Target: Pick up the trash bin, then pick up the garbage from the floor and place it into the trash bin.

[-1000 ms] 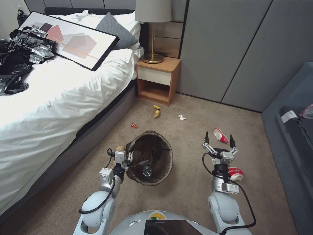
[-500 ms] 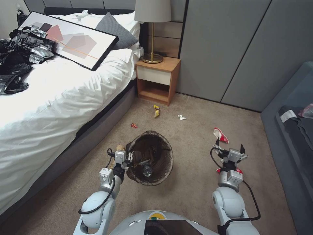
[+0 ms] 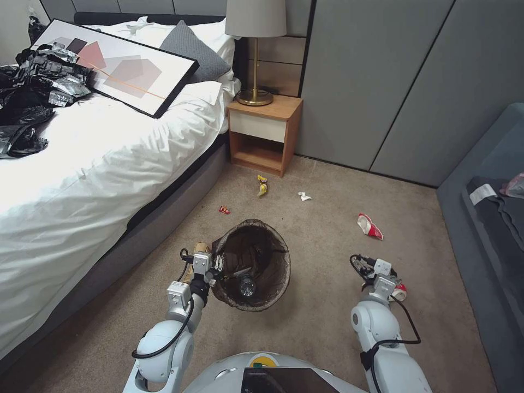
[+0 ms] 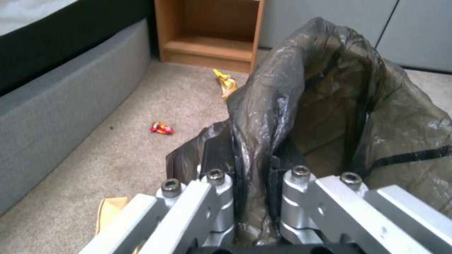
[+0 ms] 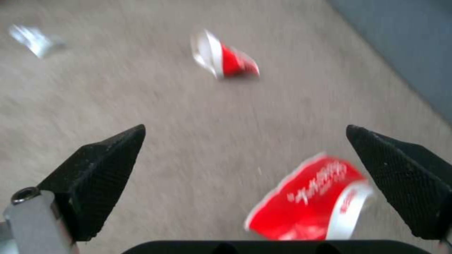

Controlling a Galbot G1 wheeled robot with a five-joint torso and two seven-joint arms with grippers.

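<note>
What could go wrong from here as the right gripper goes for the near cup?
The open right gripper sits off-centre: the crushed red-and-white cup lies near one finger, so closing may nudge it away. The left gripper pinches mostly the bag lining at the trash bin rim, which could slip.

Crushed cup on carpet (image 5: pixel 197 141) between open pincer fingers (image 5: pixel 103 165)

white rounded arms | black cables | silver screwed linkages | black textured jaws
</note>
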